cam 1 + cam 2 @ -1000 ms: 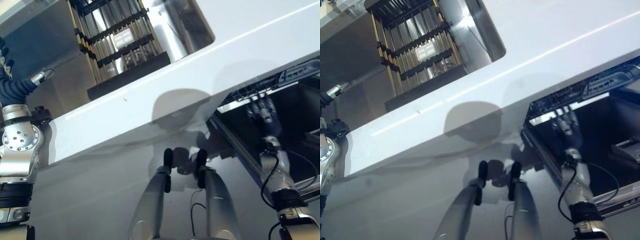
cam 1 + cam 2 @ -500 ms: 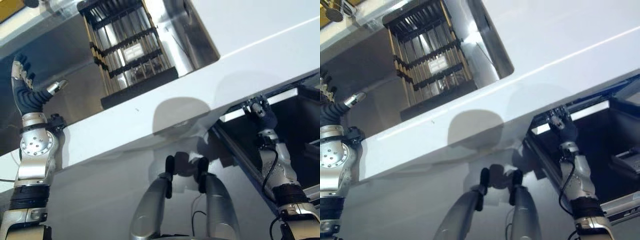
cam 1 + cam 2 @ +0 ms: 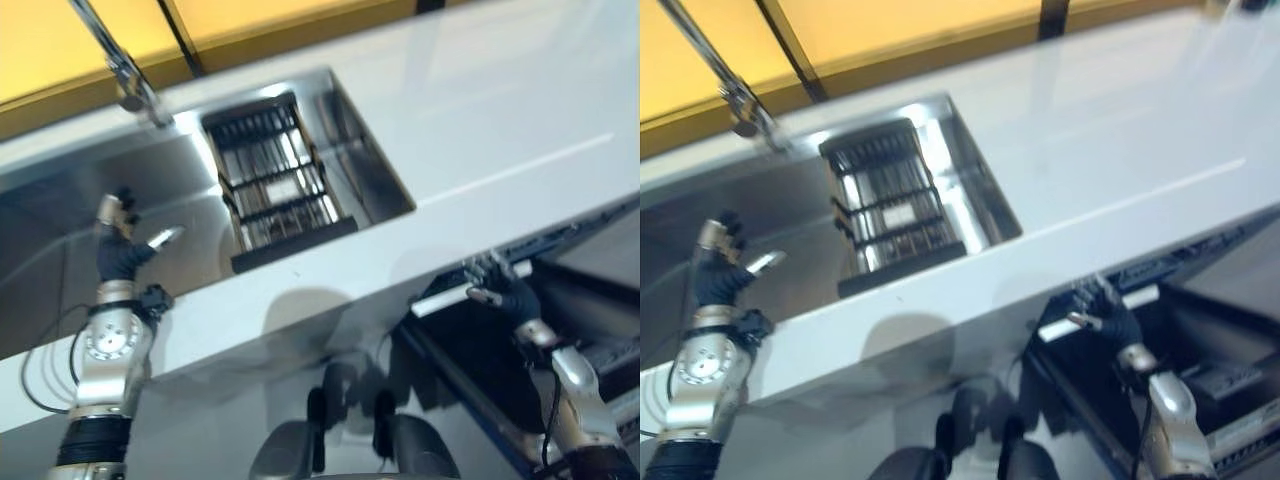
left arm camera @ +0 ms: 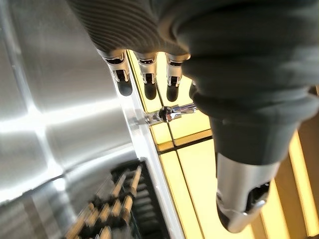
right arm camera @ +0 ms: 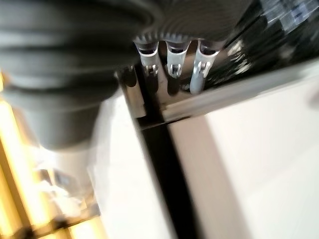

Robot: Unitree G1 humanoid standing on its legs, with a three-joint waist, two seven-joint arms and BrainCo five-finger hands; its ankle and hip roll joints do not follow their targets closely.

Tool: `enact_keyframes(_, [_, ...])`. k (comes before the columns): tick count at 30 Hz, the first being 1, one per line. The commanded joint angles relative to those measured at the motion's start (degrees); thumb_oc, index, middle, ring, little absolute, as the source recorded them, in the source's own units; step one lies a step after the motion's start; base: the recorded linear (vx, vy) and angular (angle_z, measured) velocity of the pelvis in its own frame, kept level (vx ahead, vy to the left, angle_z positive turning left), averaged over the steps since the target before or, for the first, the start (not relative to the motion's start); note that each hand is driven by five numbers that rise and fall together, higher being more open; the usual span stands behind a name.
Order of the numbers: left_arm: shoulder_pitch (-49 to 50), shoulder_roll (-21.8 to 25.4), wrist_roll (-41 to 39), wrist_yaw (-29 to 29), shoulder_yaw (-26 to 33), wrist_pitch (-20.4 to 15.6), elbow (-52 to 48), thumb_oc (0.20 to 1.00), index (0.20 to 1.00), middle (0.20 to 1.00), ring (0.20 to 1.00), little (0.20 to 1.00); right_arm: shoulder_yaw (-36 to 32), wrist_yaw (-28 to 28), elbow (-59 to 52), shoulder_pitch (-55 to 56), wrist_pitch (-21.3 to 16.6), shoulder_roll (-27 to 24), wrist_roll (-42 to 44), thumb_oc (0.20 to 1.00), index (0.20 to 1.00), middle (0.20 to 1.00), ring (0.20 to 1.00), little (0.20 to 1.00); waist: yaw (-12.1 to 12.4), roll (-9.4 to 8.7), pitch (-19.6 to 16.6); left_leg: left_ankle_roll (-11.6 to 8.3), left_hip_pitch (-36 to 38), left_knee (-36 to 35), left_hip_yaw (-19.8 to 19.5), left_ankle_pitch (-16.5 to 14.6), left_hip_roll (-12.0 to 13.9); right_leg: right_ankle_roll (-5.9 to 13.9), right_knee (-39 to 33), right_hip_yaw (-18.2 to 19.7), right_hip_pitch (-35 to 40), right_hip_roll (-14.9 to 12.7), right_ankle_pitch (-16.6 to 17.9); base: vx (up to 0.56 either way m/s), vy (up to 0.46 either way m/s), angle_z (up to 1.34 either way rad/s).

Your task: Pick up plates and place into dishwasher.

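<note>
A black dish rack point(image 3: 278, 180) fills the right end of the sink point(image 3: 60, 215), leaving bare steel beside it (faucet point(image 3: 120, 65) overhead); the counter edge point(image 3: 330, 290) overhangs the open dishwasher point(image 3: 560, 310).

The counter point(image 3: 480, 120) is plain glossy white. The sink point(image 3: 60, 230) set into it is brushed silver steel, and so is the tap point(image 3: 120, 70). The rack point(image 3: 275, 185) in the sink is black-framed with gold-tan bars. The wall point(image 3: 60, 40) behind is warm yellow, split by dark lines. The dishwasher point(image 3: 560, 310) is black inside with a white strip along its top edge. Both hands, left point(image 3: 120, 245) and right point(image 3: 500, 290), are silver with dark tips and dark ribbed covers.
</note>
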Motion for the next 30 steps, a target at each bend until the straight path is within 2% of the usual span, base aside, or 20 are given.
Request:
enact_keyframes(1, [7.0,-1.2,1.5,-2.1,1.0,-0.5,2.6,1.0,1.0,1.0,1.0,1.0,-7.3,-1.9,-8.6,-4.4,-7.6,-0.7,-0.6,1.0,1.0,1.0,1.0,1.0,-1.9,-3.67,-5.2,2.89,0.8,6.0,4.7,-8.6,-2.5,6.76,-13.0,5.5,3.5,-1.6,8.0,0.01,0.12,-0.11])
enact_keyframes(5, [8.0,-1.3,0.6,-4.0,3.0,-1.0,3.9,1.0,1.0,1.0,1.0,1.0,-9.9,-5.1,-10.1,-2.5,-7.8,-0.6,-0.7,1.0,1.0,1.0,1.0,1.0,-2.6,-3.87,-7.0,3.2,3.3,4.5,5.4,-9.6,-2.5,7.76,-13.6,6.2,4.2,-1.8,8.4,-0.01,0.092,-0.08])
enact_keyframes(11, [8.8,-1.9,0.2,-6.1,4.6,-1.3,4.6,1.0,1.0,1.0,1.0,1.0,-13.8,-7.1,-11.3,0.3,-7.9,0.8,-0.1,1.0,1.0,1.0,1.0,1.0,-3.9,-3.66,-9.2,3.4,4.9,3.3,6.3,-10.1,-2.6,8.74,-13.4,7.2,3.8,-2.0,8.9,-0.01,0.075,0.03])
enact_keyframes(16, [9.2,-1.9,0.0,-7.2,5.8,-1.2,4.8,1.0,1.0,1.0,1.0,1.0,-15.4,-9.9,-10.8,2.8,-8.4,1.4,-2.8,1.0,1.0,1.0,1.0,1.0,-4.7,-3.62,-10.0,3.66,5.6,3.2,6.8,-10.6,-2.7,9.2,-13.3,7.7,3.4,-2.2,9.5,-0.01,0.016,-0.01])
enact_keyframes(19, [9.0,-1.5,-0.4,-7.4,6.4,-1.1,5.3,1.0,1.0,1.0,1.0,1.0,-16.3,-20.9,-10.5,3.8,-7.7,1.6,-7.9,1.0,1.0,1.0,1.0,1.0,-5.4,-3.44,-10.2,3.8,5.8,3.1,7.1,-10.7,-2.8,9.3,-12.6,8.4,3.0,-2.1,9.8,-0.03,0.015,-0.16])
enact_keyframes(21, [9.2,-1.5,-0.7,-7.3,6.8,-1.6,5.8,1.0,1.0,1.0,1.0,1.0,-17.7,-34.2,-9.1,4.6,-3.9,1.8,-14.2,1.0,1.0,1.0,1.0,1.0,-6.1,-3.15,-10.2,3.91,6.1,3.1,7.3,-10.8,-2.9,9.21,-12.2,9.0,2.7,-2.0,10.2,-0.03,0.02,-0.13])
enact_keyframes(23, [10.1,-1.6,-0.9,-7.2,7.5,-1.8,5.3,1.0,1.0,1.0,1.0,1.0,-18.9,-44.3,-8.5,6.0,-1.2,2.2,-18.2,1.0,1.0,1.0,1.0,1.0,-6.7,-2.85,-10.2,4.15,6.3,2.9,7.5,-10.8,-3.1,9.12,-11.9,9.7,2.3,-1.9,10.5,-0.02,0.032,-0.18])
enact_keyframes(26, [11.8,-2.6,-0.8,-6.4,7.8,-1.5,3.8,1.0,1.0,1.0,1.0,1.0,-20.2,-56.8,-9.1,8.5,1.8,4.4,-21.8,1.0,1.0,1.0,1.0,1.0,-7.8,-2.11,-9.8,4.65,6.8,2.9,7.8,-11.1,-3.4,9.0,-10.8,11.0,1.2,-1.8,11.2,-0.03,0.053,-0.27])
enact_keyframes(30, [12.6,-3.6,-0.8,-5.2,6.7,-0.9,3.4,1.0,1.0,1.0,1.0,1.0,-20.6,-69.0,-8.6,9.4,5.5,7.2,-24.4,1.0,1.0,1.0,1.0,1.0,-9.2,-0.76,-9.3,5.23,7.9,3.1,8.0,-11.6,-4.0,8.96,-8.8,12.2,-0.1,-2.0,12.2,0.0,0.098,-0.2])
